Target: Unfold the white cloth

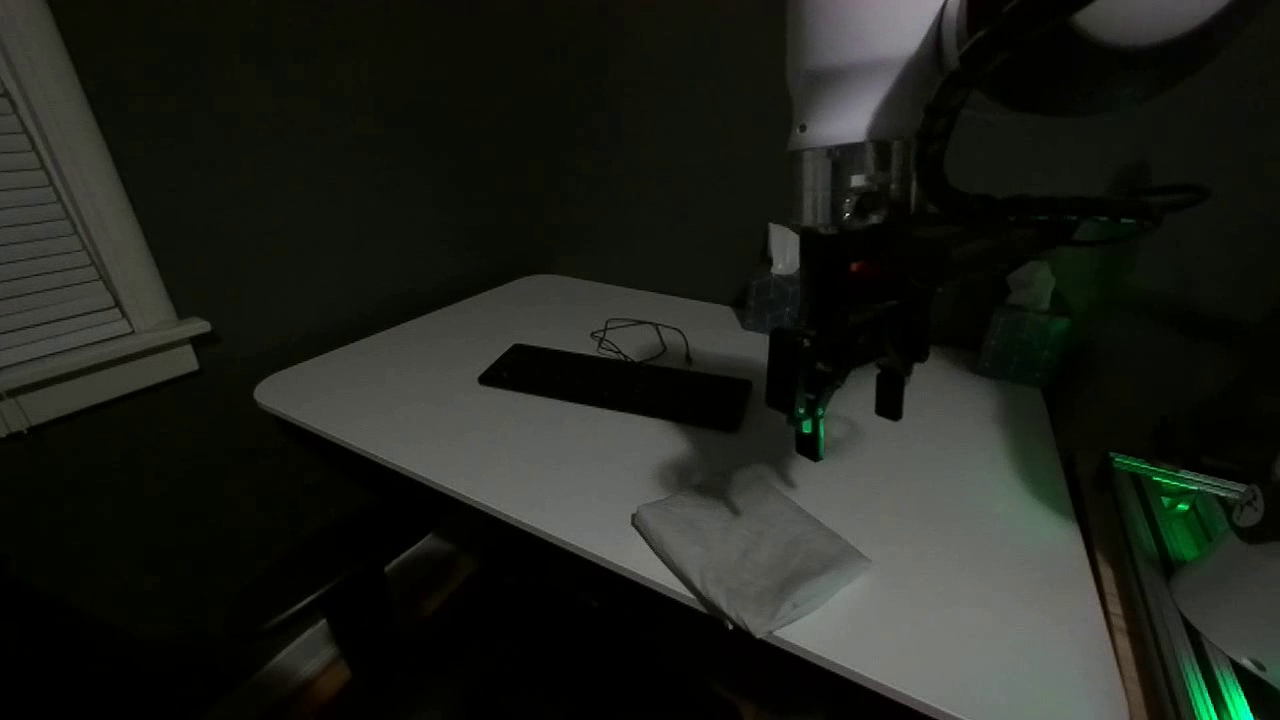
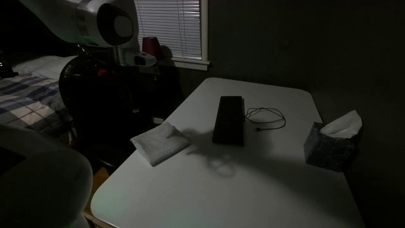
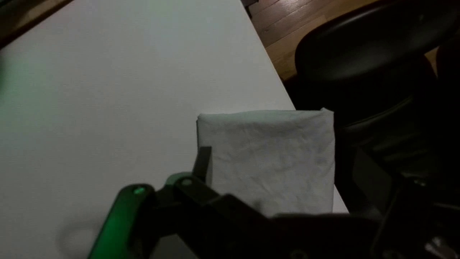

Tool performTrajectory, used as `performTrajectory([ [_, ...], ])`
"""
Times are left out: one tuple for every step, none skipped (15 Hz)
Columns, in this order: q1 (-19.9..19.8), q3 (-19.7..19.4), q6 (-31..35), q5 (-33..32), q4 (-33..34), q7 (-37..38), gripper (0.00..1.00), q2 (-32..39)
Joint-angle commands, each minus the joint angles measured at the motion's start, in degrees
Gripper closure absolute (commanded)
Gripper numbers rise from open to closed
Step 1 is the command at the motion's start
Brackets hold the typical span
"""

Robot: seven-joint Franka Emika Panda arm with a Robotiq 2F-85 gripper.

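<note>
The white cloth (image 2: 161, 142) lies folded and lightly creased on the tabletop (image 2: 177, 202), near the keyboard (image 2: 228, 120) but apart from it, on the side opposite the keyboard's cable (image 2: 265, 122); both exterior views agree on this. The wrist view, taken from above, shows most plainly that one side of the white cloth projects past the tabletop edge, toward a dark chair (image 3: 359, 54). In an exterior view the tool (image 1: 850, 425) is suspended above the tabletop, off one end of the keyboard as seen there, its two fingers (image 1: 811, 446) spread apart and clear of the white cloth. The wrist view corroborates the gap between them. In an exterior view the arm (image 2: 107, 25) is plain to see, but its lower end merges with the dark chair and the fingers cannot be made out. A tissue box (image 2: 326, 153) stands on the cable side of the keyboard in both exterior views; a second tissue box (image 1: 1025, 345), farther from the keyboard, registers only in an exterior view. A plaid-covered bed (image 2: 31, 98) and a red lampshade (image 2: 151, 47), both well apart from the keyboard, are recorded only in an exterior view.
</note>
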Motion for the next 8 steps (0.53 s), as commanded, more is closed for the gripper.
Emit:
performTrajectory([
  [-0.9, 0.7, 7.1, -1.2, 3.0, 10.7, 0.00, 6.6],
  [-1.2, 0.3, 10.1, -2.5, 3.5, 12.6, 0.00, 8.2],
  [-2.0, 0.3, 13.2, -6.0, 4.0, 15.2, 0.00, 9.9],
  [-3.0, 0.1, 15.4, -10.6, 4.9, 18.0, 0.00, 12.0],
  [-2.8, -0.7, 15.6, -11.9, 6.2, 18.6, 0.00, 14.2],
  [-2.7, -1.3, 14.7, -14.4, 7.9, 19.4, 0.00, 16.6],
  [-2.6, -1.9, 13.2, -18.3, 9.6, 21.0, 0.00, 18.8],
  [-2.0, -2.7, 10.5, -20.8, 12.1, 21.3, 0.00, 21.4],
])
